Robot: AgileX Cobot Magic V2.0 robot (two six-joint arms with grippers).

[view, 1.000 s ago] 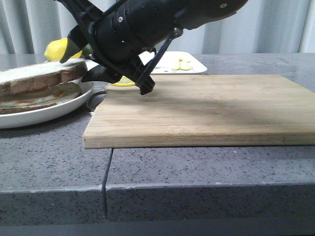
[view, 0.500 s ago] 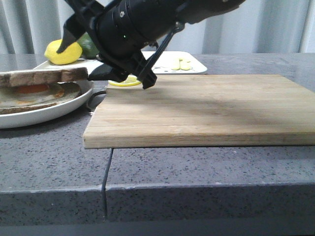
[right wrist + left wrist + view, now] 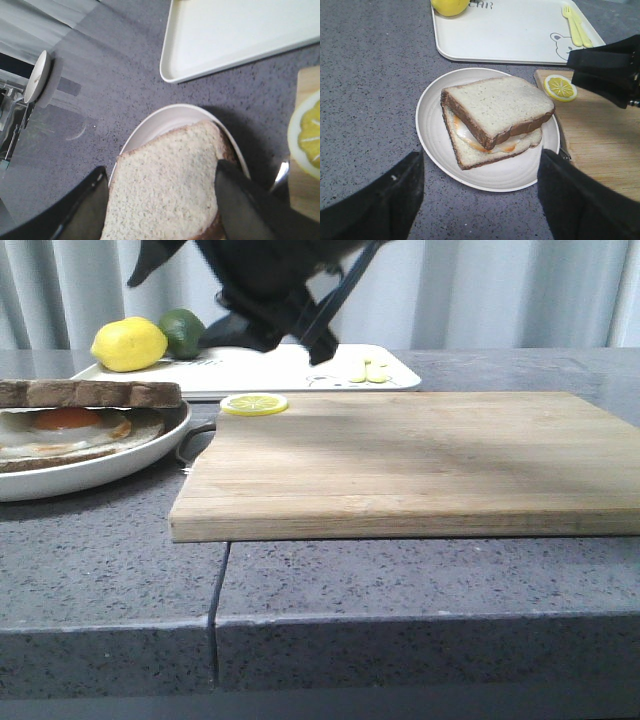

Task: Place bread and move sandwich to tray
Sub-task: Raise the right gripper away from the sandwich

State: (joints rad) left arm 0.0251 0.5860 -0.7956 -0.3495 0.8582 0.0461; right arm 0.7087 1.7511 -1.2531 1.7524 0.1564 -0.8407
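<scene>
The sandwich (image 3: 495,122) sits on its round plate (image 3: 432,145) in the middle of the left wrist view. The bread (image 3: 497,105) lies on top. It looks soft and wobbly, so hold the hard plate rim. The left gripper (image 3: 480,192) hangs over it, wide open and empty. The right gripper (image 3: 160,210) is open too. Farther off, top of frame, is the tray (image 3: 515,35).

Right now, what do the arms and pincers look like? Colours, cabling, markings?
Both pincers are matte black. The left pincer has two broad, blunt black fingers, one bearing a small pale fleck. The right pincer shows similar dark fingers. From the front, the black arm carries thin black struts; no sleeves or legible markings.
</scene>
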